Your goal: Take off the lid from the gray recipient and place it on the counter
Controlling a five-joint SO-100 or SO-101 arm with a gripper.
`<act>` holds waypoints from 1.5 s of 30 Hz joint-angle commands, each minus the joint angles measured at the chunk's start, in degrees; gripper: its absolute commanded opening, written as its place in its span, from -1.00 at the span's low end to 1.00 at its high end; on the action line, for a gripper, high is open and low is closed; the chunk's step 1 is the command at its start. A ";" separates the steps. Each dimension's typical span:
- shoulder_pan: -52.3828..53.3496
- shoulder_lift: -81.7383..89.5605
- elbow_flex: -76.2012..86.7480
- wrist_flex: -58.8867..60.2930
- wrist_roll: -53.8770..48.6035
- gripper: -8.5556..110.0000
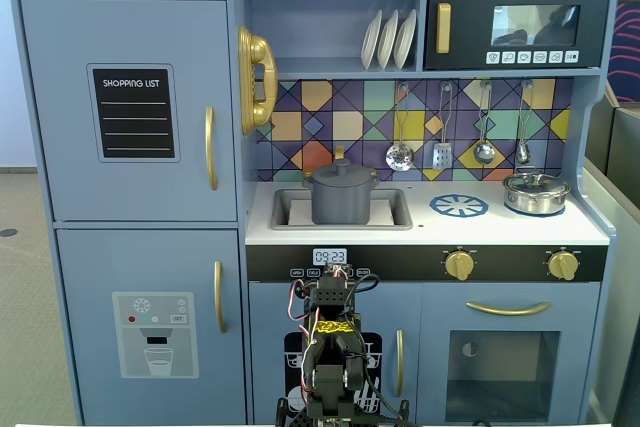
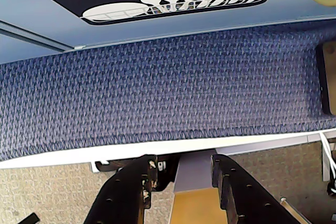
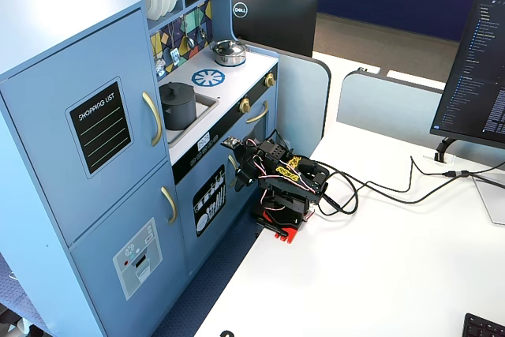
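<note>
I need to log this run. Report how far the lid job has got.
Nothing looks done yet. The lid sits on the gray recipient, which stands in the sink. The arm is folded low in front of the kitchen; in the wrist view its claw is open, empty and far from the pot. Left: reach up, grip the knob, lift the lid and set it on the counter.

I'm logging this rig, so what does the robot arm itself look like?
The arm is black, on a red base, with yellow markings and red, white and black wires looped over its joints. The gripper has two matte black fingers dotted with small holes.
</note>
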 commanded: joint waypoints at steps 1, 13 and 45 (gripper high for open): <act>5.19 -0.35 0.00 10.02 -0.18 -0.86; 4.13 -0.35 -1.49 3.87 5.98 -0.86; 3.25 -33.40 -47.72 -63.98 -3.16 -0.61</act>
